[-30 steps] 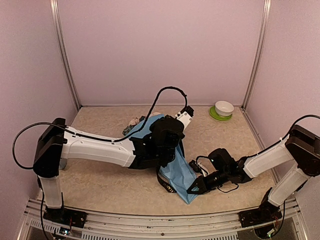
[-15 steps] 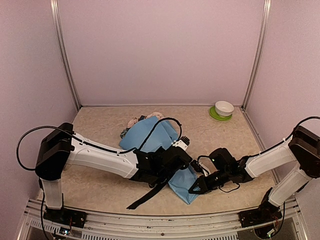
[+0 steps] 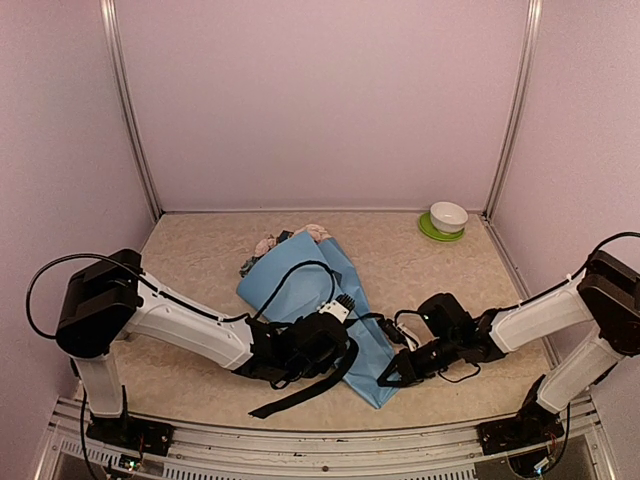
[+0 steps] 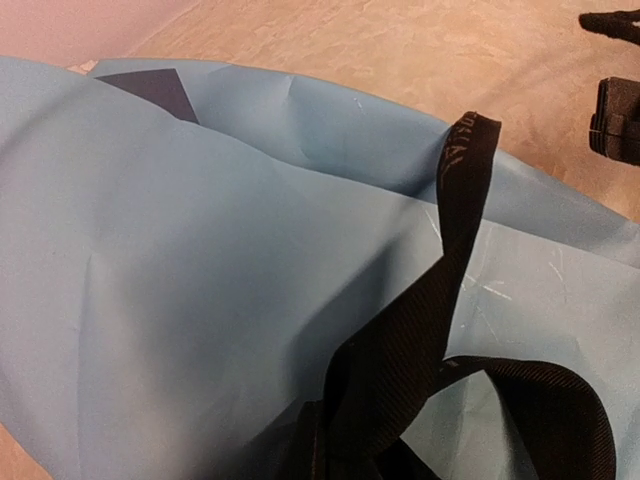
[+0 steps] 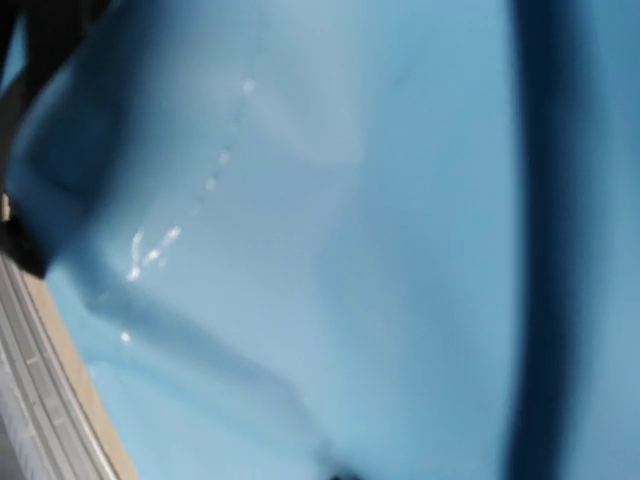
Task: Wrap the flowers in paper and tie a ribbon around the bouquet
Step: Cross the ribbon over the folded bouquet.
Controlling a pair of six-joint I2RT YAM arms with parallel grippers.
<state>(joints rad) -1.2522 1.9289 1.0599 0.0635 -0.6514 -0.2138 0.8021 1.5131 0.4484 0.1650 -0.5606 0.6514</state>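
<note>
Top view: the left gripper (image 3: 338, 352) is clamped on the ribbon (image 3: 300, 392), which trails behind it. The right gripper (image 3: 385, 378) is closed, seemingly pinching the paper (image 3: 300, 270) at its corner, with the flowers (image 3: 268, 243) far beyond.
Left wrist: the ribbon (image 4: 455, 250) loops over the paper (image 4: 150, 280).
Right wrist: mostly paper (image 5: 300, 250).
Tugging could tear that corner.

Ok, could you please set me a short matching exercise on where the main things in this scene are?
1. ribbon
2. flowers
3. bowl
4. right gripper

A. on the green plate, far right corner
B. clamped on the near tip of the paper
C. poking out at the far end of the paper
D. trailing from the left gripper toward the near edge

Pairs: 1-D, 2-C, 3-A, 4-B.
</note>
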